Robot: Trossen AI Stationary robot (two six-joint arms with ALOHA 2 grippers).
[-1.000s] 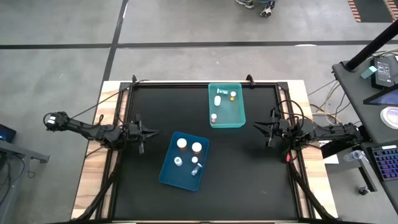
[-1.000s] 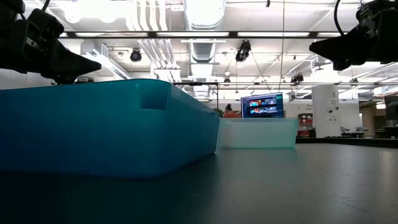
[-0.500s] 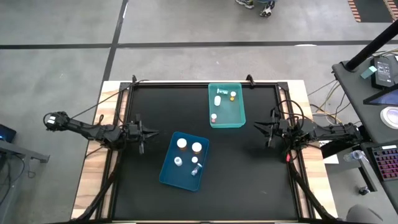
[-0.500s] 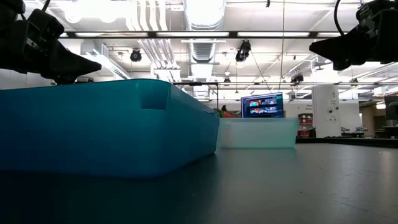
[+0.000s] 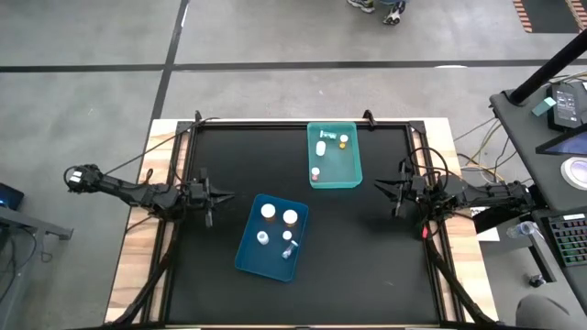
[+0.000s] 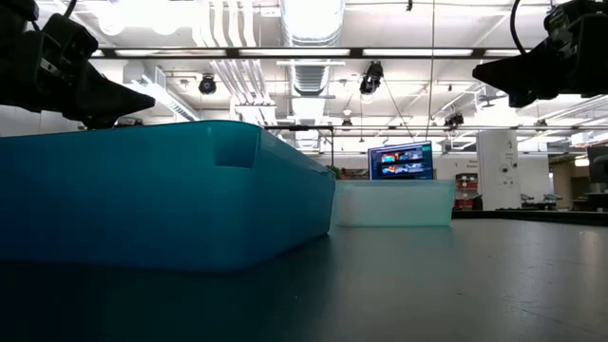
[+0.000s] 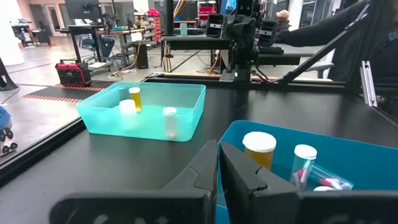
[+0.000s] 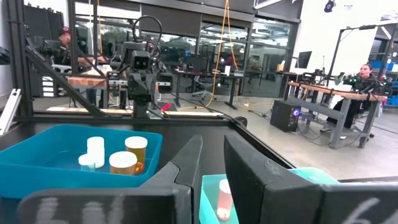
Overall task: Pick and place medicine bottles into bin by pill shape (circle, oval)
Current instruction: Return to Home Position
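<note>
Bottles (image 5: 268, 212) all binned. Left gripper (image 5: 218, 195) mid-left, fingers together, empty; right gripper (image 5: 383, 189) mid-right, slightly parted, empty. Risk, likely small: left arm clipping blue bin (image 5: 248, 253) when homing.

**Around the work table**

A black table top (image 5: 385, 247) lies on a wooden base (image 5: 136, 266) over a grey floor (image 5: 92, 82). A desk (image 5: 514, 105) with a keyboard (image 5: 570, 240) stands at the right. 1 person's shoes (image 5: 381, 7) show beyond the table. A lit monitor (image 6: 400, 160) glows in the room behind.
</note>
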